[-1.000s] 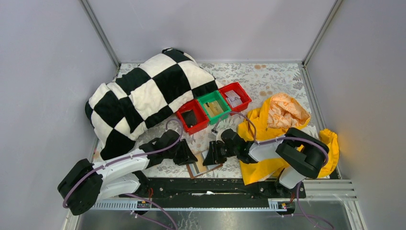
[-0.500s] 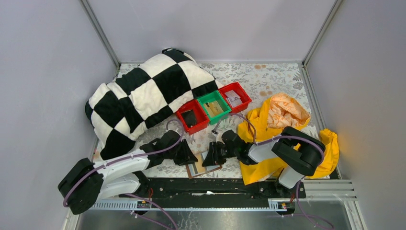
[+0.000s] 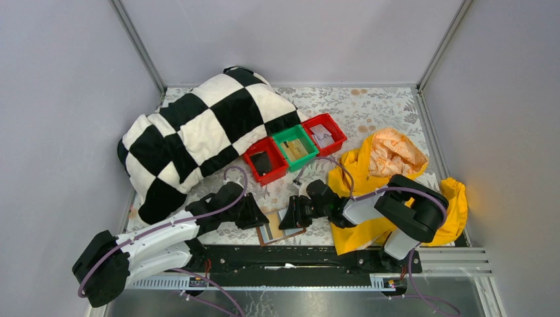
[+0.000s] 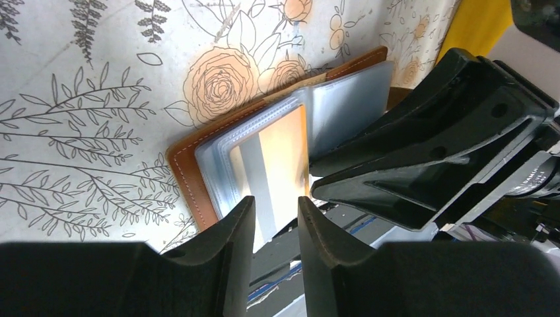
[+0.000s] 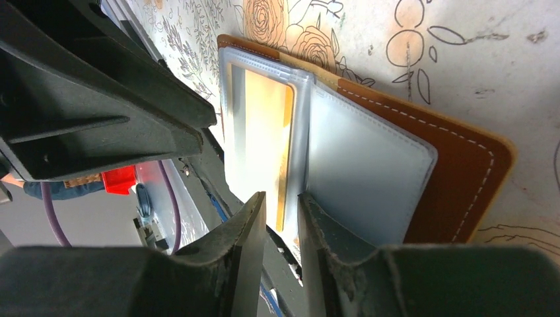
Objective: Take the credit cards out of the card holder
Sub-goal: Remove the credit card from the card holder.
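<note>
Two halves of the brown card holder lie open and flat at the near edge of the floral table. Its long axis runs left to right and its spine points away from the arm bases. It sits between the tools, with the left gripper at the card-bearing half and the right gripper over the middle fold.

The wrist views show the pale grey pockets and a gold credit card in the left one, its long side parallel to the spine. From above, the arms cover part of this. Each gripper's fingers stand a narrow slit apart at the pocket's edge, but I cannot tell whether either pinches it.

Only the top view shows the checkered blanket and most of the yellow cloth.
</note>
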Tool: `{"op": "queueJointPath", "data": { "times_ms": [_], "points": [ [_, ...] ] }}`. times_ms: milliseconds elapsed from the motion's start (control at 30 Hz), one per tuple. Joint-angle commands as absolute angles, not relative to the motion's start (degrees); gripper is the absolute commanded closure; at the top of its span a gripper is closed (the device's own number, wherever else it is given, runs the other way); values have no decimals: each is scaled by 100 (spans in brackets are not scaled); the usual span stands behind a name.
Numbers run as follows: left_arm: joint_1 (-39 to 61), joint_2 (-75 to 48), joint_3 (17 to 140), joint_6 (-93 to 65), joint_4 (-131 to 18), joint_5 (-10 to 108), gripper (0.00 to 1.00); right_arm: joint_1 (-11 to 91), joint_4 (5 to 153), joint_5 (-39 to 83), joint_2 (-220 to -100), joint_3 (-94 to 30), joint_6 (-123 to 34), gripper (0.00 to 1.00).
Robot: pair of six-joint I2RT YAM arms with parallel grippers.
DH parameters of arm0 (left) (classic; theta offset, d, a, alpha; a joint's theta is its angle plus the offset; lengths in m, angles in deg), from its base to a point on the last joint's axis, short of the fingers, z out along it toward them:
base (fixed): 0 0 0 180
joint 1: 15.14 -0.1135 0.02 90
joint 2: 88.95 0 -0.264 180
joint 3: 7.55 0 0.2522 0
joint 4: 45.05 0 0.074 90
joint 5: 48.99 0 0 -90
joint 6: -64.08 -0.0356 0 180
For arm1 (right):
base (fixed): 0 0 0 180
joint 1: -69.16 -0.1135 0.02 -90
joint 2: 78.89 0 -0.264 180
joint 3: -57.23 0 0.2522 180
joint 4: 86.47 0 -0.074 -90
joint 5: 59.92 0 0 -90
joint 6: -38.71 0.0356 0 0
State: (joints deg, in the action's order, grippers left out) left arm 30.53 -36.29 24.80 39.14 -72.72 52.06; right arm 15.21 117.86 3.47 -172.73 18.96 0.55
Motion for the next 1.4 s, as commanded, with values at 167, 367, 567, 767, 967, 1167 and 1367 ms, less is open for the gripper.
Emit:
{"op": "queueJointPath", "data": {
  "times_ms": [167,367,567,767,967,1167,1367],
  "points": [
    [3073,-3487,2238,4188,-6842,5173,67,1540,11876,318,-17308,1772,64,68],
    [3073,-3216,2219,4130,-6642,5285,67,1540,11835,458,-17260,1785,123,68],
    [3073,-3199,2171,4129,-6611,5288,67,1548,11979,479,-17350,1821,230,73],
    [3073,-3208,2129,4132,-6662,5256,67,1550,12099,605,-17254,1920,345,79],
    [3069,-3141,2127,4108,-6713,5260,69,1616,12459,551,-17262,2053,561,63],
    [3073,-3097,2159,4079,-6768,5211,69,1802,13183,526,-17444,2327,973,70],
    [3073,-3006,2212,4035,-6875,5190,69,1819,13269,596,-17460,2384,1021,81]
  ]
}}
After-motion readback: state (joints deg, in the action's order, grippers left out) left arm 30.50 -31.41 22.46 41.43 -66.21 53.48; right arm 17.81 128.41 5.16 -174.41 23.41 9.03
